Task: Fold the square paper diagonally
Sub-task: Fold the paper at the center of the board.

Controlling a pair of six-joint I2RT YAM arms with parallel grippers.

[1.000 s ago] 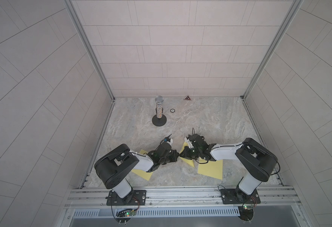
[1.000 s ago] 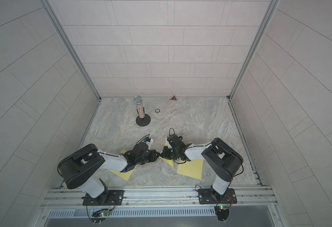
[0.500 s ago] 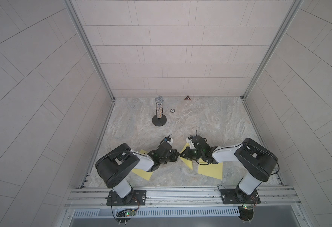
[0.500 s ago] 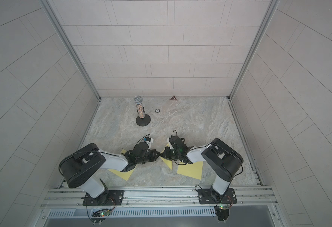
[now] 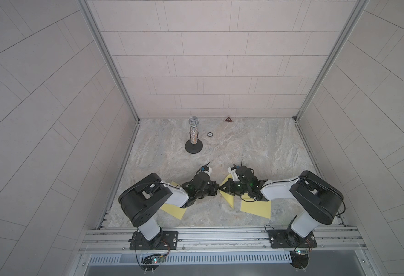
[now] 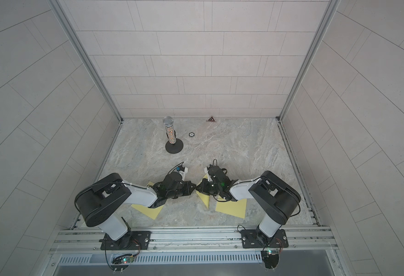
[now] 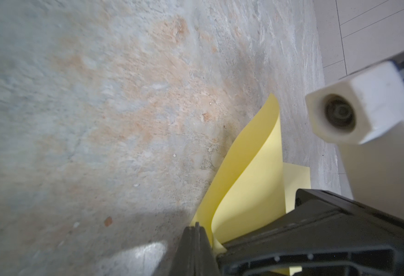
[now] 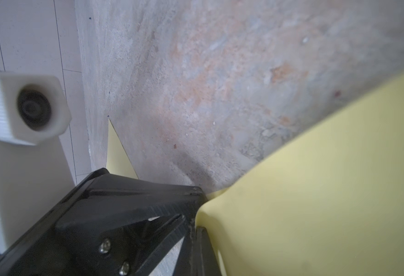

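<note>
Since a second ago the right gripper [image 5: 223, 188] has hardly moved, and the two now stand tip to tip, just short of touching in both top views. The paper [image 5: 229, 202] has hardly changed either: about as much yellow shows on the table [image 5: 244, 148], and what shows between the grippers is a narrow wedge.

Both grippers are closed tight. In the right wrist view the paper [image 8: 315, 191] swells up straight from the right gripper's tips [image 8: 196, 239], so I judge that gripper to be pinching a raised flap. In the left wrist view the paper [image 7: 251, 181] stands as a bowed sheet rising from just behind the left gripper [image 7: 197, 236]. Its tips meet the paper's edge, but I cannot tell whether they pinch it.

The paper lies in the middle of the table, under the right gripper and on its side of the meeting point. Its long axis runs from the far side toward the robot's base, across the line joining the two grippers. The right arm is directly over it, and the left reaches only its near edge.

By my reading the fold is half made: the flap is over but still bowed, with no crease set. The coming move depends on lowering the flap toward the left gripper's side, so that the corners meet and the crease falls along that long axis.
</note>
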